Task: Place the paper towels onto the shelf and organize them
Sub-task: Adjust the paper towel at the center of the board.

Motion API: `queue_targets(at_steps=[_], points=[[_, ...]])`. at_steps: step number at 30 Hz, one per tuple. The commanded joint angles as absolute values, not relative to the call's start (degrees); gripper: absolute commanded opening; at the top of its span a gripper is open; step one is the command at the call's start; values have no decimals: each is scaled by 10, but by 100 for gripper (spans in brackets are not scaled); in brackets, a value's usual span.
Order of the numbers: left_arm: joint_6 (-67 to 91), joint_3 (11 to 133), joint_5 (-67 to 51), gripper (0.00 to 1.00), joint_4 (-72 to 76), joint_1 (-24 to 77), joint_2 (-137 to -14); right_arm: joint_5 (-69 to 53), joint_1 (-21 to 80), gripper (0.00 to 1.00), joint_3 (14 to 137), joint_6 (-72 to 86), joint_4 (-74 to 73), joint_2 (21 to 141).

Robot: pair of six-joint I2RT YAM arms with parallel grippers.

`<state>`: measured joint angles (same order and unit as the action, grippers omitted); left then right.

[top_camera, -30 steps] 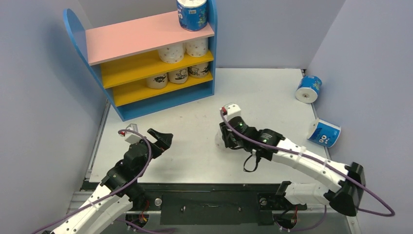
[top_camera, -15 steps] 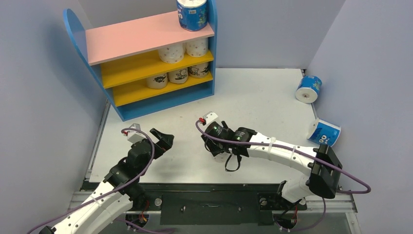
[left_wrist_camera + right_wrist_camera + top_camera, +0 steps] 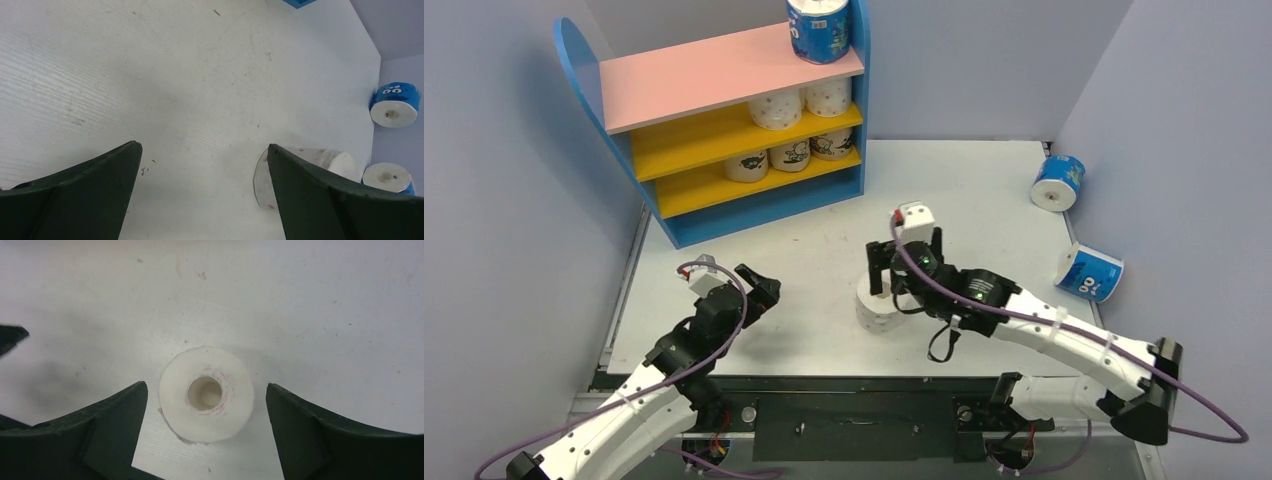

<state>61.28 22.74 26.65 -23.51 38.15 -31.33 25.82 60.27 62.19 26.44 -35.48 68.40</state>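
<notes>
- The white table (image 3: 984,200) sat between lilac walls.
- I judged the shelf (image 3: 694,85) two-thirds stocked: six rolls on its boards, three left off it.
- A blue roll (image 3: 1059,182) and a second blue roll (image 3: 1089,272) lay by the right wall.
- The white roll (image 3: 206,394) stood on end, core up, unheld under the right claw (image 3: 206,386), its jaws wide.
- The left claw (image 3: 204,146) gaped empty.
</notes>
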Motion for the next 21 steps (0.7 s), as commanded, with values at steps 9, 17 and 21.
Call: queue_targets(at_steps=[9,17,21], points=[[619,221,278,96,-221,380,-248,111,439,83,454,474,-183,554],[605,173,259,96,-156,379,-216,78,440,76,432,500,-190,588],[599,179,263,97,-158,380,-233,85,440,72,440,505,-211,619]])
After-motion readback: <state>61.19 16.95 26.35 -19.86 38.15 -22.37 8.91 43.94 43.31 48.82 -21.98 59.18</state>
